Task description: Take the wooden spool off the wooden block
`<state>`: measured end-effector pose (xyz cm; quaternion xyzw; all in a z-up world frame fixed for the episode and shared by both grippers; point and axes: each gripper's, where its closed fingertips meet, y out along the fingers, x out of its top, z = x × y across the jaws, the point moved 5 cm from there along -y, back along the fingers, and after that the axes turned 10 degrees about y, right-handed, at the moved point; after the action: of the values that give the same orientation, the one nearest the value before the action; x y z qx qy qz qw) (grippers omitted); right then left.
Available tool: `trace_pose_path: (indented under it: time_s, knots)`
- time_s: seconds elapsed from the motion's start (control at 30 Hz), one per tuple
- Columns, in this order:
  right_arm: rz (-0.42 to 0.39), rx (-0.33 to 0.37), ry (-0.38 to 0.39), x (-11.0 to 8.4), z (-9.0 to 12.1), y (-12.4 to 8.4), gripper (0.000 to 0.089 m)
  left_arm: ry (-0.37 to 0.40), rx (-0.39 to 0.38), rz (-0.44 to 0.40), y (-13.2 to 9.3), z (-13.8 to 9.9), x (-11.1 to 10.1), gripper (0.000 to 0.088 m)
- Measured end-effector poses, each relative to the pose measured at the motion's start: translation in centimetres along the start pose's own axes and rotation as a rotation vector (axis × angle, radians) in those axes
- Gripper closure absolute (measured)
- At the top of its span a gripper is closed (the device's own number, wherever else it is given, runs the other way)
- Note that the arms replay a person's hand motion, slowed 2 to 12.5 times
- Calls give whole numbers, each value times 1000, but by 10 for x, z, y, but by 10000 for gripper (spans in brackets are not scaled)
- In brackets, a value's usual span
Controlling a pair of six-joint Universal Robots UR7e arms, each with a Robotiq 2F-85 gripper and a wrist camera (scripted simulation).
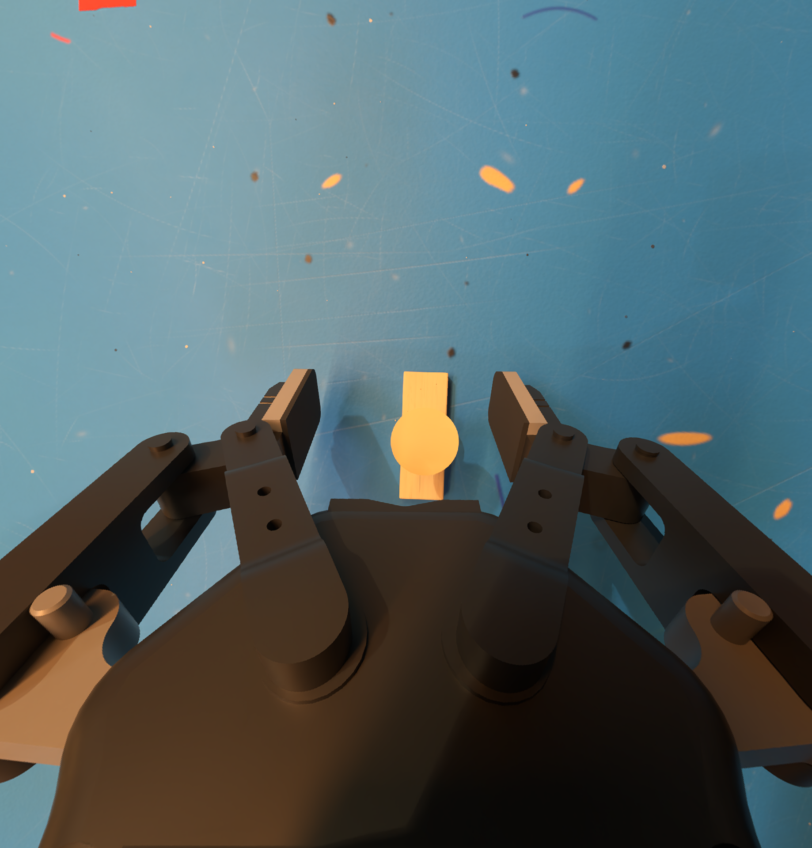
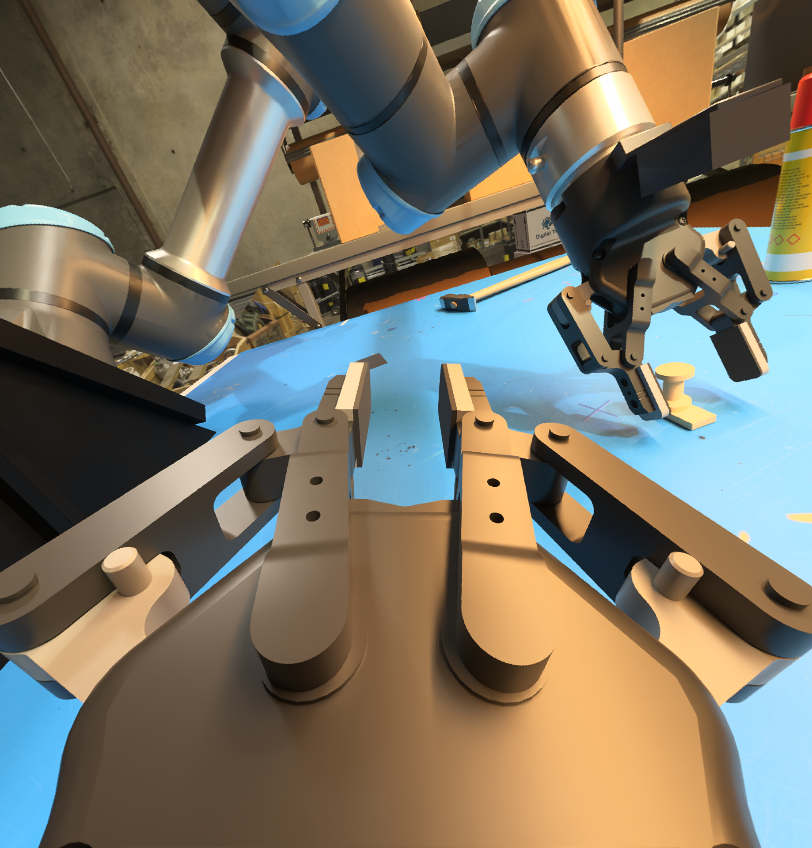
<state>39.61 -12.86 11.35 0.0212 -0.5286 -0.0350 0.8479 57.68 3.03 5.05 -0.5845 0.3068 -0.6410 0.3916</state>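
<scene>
In the left wrist view you get dim, warm light: the left end effector (image 1: 404,424) fills the lower half as a dark brown mass, almost black at lower right. The spool (image 1: 424,441) glows bright yellow at centre, its top washed flat with no detail. A soft shadow lies on the blue bench (image 1: 165,229) just left of it. The right wrist view is far brighter, with low orange light from the right of the frame gilding the right end effector (image 2: 404,404). Glare streaks the metal arm (image 2: 239,151) at upper left. Wide-angle stretch bends the edges, and the background shelving looks soft.
</scene>
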Motion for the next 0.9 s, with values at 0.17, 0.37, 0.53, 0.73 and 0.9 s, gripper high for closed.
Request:
trace_pose_path:
  time_s: [0.17, 0.37, 0.53, 0.73, 0.9]
  knots:
    - [-1, 2, 4, 0, 0, 0, 621, -1, -8, -1, 2, 0, 0, 244]
    - [-4, 2, 4, 0, 0, 0, 623, -3, -14, -7, 3, 0, 0, 265]
    - [-5, 1, 4, 0, 0, 0, 624, -1, -13, -11, 3, 0, 1, 284]
    - [-5, 0, 6, 0, 0, -1, 624, 1, -9, -12, 3, 1, 1, 306]
    - [-6, -2, 6, 1, -1, -1, 625, 3, -7, -12, 3, 1, 1, 324]
